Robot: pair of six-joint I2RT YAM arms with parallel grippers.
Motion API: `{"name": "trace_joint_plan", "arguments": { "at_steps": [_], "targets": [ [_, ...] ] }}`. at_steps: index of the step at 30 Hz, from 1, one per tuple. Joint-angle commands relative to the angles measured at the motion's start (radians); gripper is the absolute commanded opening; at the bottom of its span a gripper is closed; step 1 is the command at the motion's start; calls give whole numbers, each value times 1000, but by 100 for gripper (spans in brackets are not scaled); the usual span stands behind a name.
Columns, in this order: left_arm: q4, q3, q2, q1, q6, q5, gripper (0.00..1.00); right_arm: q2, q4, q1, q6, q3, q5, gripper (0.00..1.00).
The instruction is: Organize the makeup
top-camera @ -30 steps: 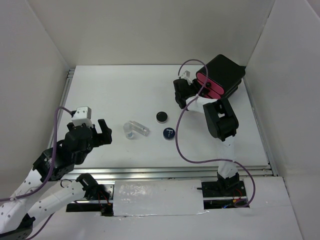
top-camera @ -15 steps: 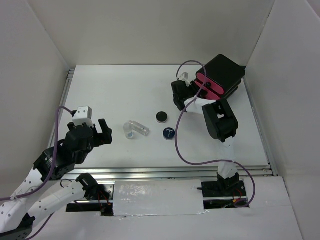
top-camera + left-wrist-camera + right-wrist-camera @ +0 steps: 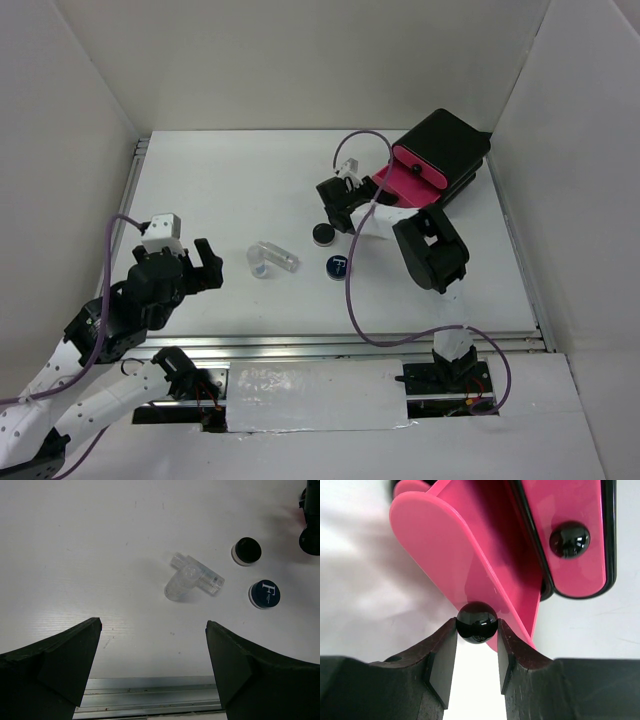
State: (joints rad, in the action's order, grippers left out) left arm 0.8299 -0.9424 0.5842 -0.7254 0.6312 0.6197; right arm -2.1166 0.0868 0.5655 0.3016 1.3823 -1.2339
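Observation:
The makeup lies mid-table: a black round compact (image 3: 322,234) (image 3: 247,551), a dark-blue round compact with a white mark (image 3: 338,266) (image 3: 264,593), and a clear vial and tube (image 3: 272,258) (image 3: 192,576) lying crossed. My right gripper (image 3: 358,197) (image 3: 476,625) is shut on the black ball knob (image 3: 476,622) of a pink drawer (image 3: 398,183) (image 3: 470,555). That drawer stands drawn out of the black box (image 3: 445,150). My left gripper (image 3: 205,265) (image 3: 152,626) hangs open over the table's left side, near the front rail, with nothing between its fingers.
A second pink drawer front (image 3: 575,510) with its own black knob (image 3: 569,539) is shut in the box. White walls close in the table on three sides. A metal rail (image 3: 150,695) runs along the near edge.
My right gripper closed on the drawer knob and moved left, away from the box, drawing the pink drawer out. The left arm and the makeup stayed put.

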Motion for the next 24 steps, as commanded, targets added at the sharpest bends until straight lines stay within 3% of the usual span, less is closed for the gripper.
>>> {"name": "trace_joint_plan", "arguments": {
  "at_steps": [1,6,11,12,15,19,24],
  "targets": [
    [-26,-6,-14,-6,-5,14,99,50,99,46,-137,30,44,39],
    [-23,-6,-21,-6,-4,17,99,58,140,53,-185,31,63,43],
    [-23,-4,-23,-6,-4,17,99,66,159,56,-200,44,97,76],
    [-25,-6,-21,-6,-4,17,100,69,186,56,-209,56,117,87],
    [-23,-6,-20,-6,-2,17,99,99,229,74,-243,61,154,100],
    [-23,-6,-18,-6,-1,20,99,191,254,150,-295,32,200,100],
    [-21,-7,-9,-6,2,25,99,309,367,232,-459,58,417,100]
  ]
}}
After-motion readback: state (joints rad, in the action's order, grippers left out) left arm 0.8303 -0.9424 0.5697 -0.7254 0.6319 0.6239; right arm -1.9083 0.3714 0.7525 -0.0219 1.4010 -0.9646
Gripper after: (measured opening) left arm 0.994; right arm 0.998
